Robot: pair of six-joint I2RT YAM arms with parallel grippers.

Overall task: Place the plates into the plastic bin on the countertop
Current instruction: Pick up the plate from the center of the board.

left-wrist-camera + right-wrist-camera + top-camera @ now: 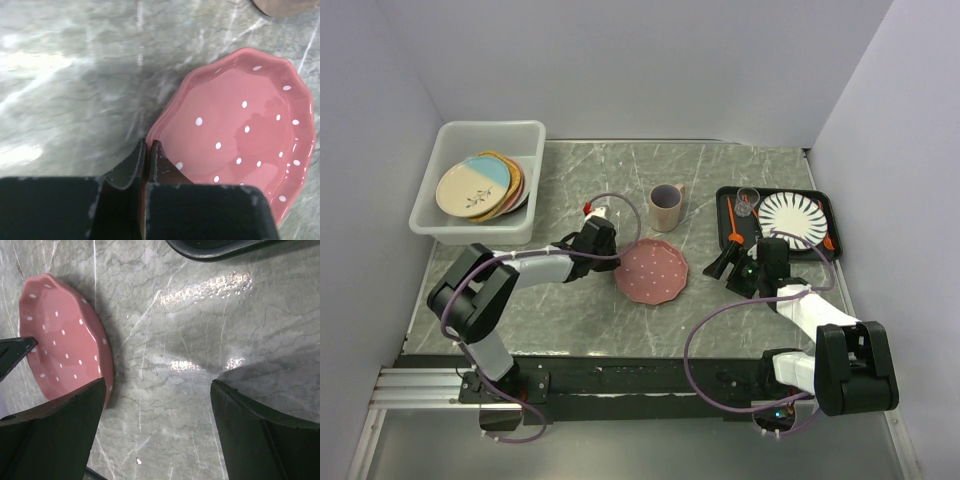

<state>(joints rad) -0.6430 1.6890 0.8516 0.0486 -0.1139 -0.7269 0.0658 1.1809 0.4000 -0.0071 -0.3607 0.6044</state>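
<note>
Your left claw (148, 150) is pinched shut on the left rim of the pink dotted plate (240, 130), and my guess is the thin edge is the only bit a flat plate gives you. The plate's mid-countertop (570, 170), well right of the plastic bin (430, 195) at the far left, where other plates (478, 187) sit stacked. Your right claw (157, 385) hangs wide open and empty just right of the plate, probably parked clear of the carry.

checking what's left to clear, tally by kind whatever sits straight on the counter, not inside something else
pink dotted plate: 1
beige mug: 1
plastic bin: 1
black tray: 1
total: 4
</note>
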